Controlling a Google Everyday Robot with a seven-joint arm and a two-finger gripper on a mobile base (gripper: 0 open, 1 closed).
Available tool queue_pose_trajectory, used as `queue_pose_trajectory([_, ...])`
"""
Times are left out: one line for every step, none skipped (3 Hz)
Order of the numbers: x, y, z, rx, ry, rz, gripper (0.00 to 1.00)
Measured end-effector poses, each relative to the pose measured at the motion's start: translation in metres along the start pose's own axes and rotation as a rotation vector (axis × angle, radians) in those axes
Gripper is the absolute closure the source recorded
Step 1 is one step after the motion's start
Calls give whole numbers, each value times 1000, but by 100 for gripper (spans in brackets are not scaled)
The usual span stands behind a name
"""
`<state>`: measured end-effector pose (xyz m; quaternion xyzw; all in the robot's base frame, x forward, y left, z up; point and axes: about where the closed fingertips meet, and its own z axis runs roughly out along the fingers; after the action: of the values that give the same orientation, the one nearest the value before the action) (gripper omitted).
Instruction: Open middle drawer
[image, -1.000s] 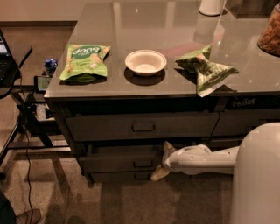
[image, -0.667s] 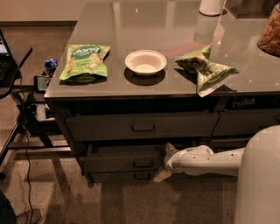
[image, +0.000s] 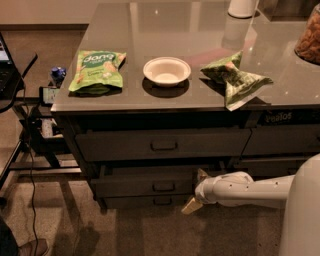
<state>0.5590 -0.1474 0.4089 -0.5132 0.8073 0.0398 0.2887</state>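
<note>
Below, gripper (image: 196, 191) beside middle drawer (image: 145, 185)

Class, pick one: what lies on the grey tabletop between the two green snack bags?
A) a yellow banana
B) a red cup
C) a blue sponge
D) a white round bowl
D: the white round bowl sits between the flat green snack bag and the crumpled green snack bag. The gripper is low down, at the right end of the wide dark grey middle drawer.

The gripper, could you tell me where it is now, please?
In the camera view, the gripper sits low right, at the right end of the middle drawer.
</note>
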Motion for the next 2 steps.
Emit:
queue_pose_trajectory([0,0,0,0,0,0,0])
queue_pose_trajectory([-10,-2,9,-21,15,-23,0])
